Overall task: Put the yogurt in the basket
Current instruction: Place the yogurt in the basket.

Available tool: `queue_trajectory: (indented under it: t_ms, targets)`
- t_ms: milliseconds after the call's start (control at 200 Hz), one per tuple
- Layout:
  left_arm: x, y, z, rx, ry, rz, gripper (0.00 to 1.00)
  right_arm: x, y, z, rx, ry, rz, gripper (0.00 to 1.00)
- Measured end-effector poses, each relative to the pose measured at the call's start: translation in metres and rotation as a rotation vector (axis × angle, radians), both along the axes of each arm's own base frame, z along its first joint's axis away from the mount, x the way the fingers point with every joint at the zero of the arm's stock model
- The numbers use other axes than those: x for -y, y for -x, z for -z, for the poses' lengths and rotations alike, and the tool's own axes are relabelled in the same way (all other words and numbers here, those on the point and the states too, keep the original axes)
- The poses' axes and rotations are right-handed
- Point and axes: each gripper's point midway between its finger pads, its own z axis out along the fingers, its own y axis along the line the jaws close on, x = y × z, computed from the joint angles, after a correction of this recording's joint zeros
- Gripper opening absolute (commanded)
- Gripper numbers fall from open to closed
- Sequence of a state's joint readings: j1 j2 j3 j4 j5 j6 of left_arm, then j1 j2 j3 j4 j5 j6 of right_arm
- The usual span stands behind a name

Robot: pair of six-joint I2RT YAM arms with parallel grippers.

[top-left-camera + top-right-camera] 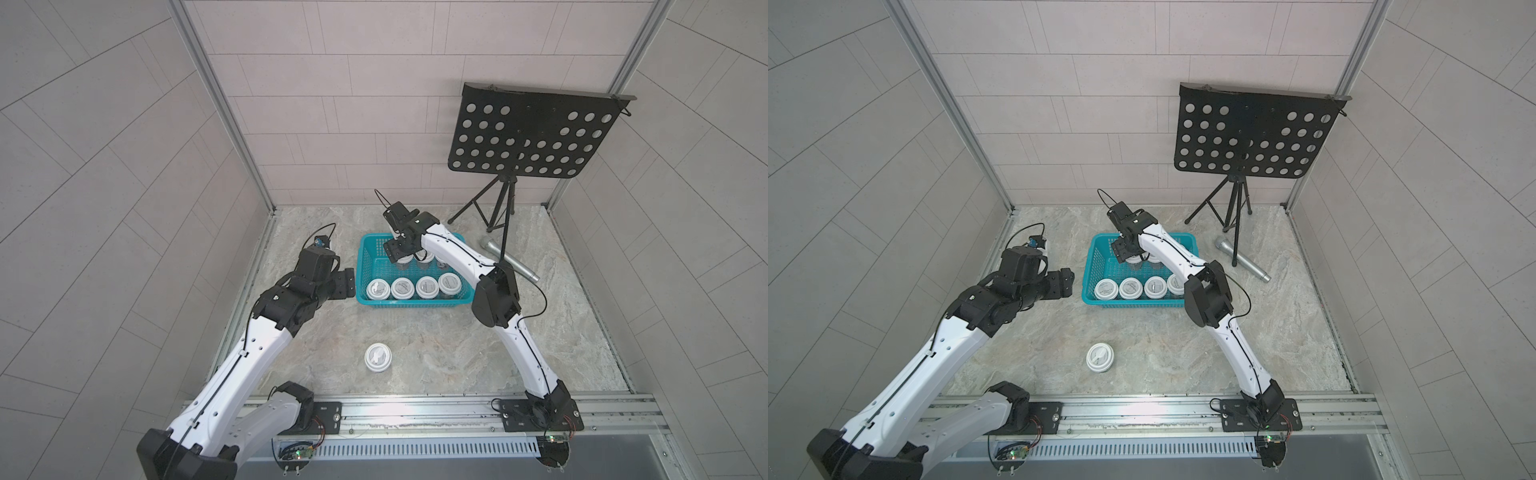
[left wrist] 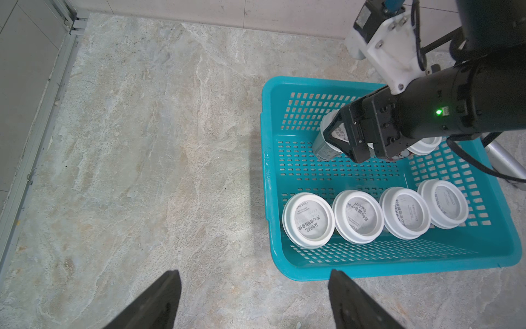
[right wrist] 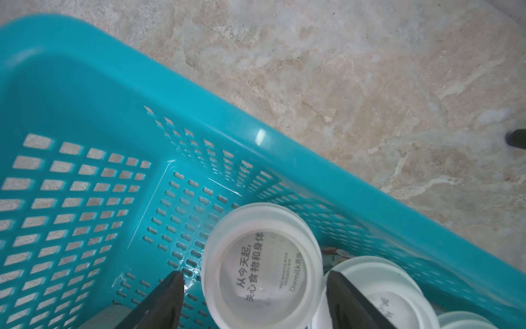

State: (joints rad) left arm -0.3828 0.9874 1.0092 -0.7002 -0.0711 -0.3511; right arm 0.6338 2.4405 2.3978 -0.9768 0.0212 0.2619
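In a top view, a lone yogurt cup [image 1: 378, 356] stands upright, lid up, lower centre on the worktop [image 1: 457, 353]. Left fingers [image 2: 159, 302] gape empty. Mid-frame, the basket [image 1: 415, 303] runs crosswise; right fingers [image 3: 162, 302], released, straddle an upright far-row cup [image 3: 262, 273].

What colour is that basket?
The basket is teal-blue with slotted walls; clearest in the left wrist view.

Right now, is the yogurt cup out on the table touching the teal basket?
Apart. Both top views show the lone yogurt cup on the marble tabletop, with bare tabletop between it and the teal basket.
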Motion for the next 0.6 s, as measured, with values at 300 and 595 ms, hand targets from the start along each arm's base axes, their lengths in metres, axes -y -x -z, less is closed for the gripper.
queue_trajectory:
  t_ms: [300,595]
  targets:
    - [0.006,0.001,0.002,-0.015,0.018,0.029,0.88,-0.003,0.013,-0.036,0.001,-0.090,-0.026,0.81]
    - [0.020,0.013,0.014,-0.074,0.067,0.101,0.88,0.027,0.054,-0.095,0.052,-0.220,-0.035,0.79]
